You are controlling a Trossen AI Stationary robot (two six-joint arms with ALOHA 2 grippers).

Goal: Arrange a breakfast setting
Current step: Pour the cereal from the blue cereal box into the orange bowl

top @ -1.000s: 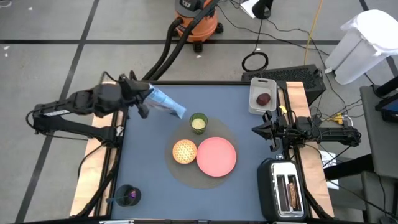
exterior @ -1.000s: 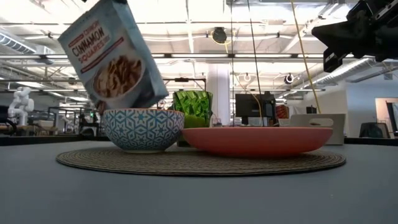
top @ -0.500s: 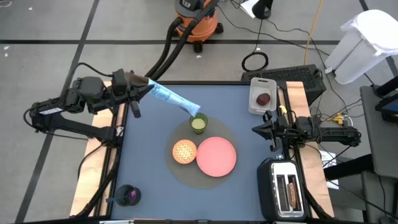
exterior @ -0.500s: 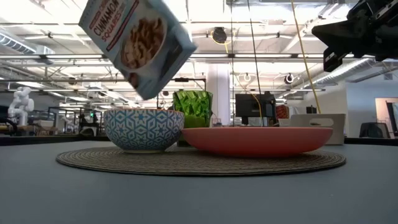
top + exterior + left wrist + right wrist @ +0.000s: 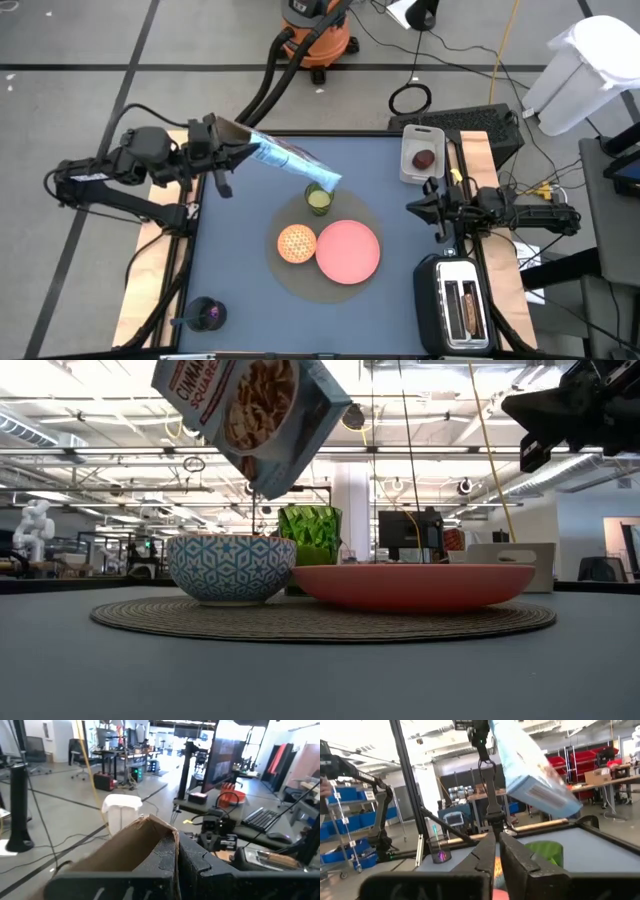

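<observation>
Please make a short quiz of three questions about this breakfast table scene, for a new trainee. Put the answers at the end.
1. True or false: the left gripper holds the cereal box tilted in the air over the table.
2. Which thing lies in the white tray near the right arm?
A. a dark-red fruit
B. a spoon
C. a slice of toast
3. Fill in: on the round placemat, the pink plate sits beside the patterned ______, with the green cup behind them.

Key
1. True.
2. A.
3. bowl. The right gripper waits at the table's right edge.
</observation>
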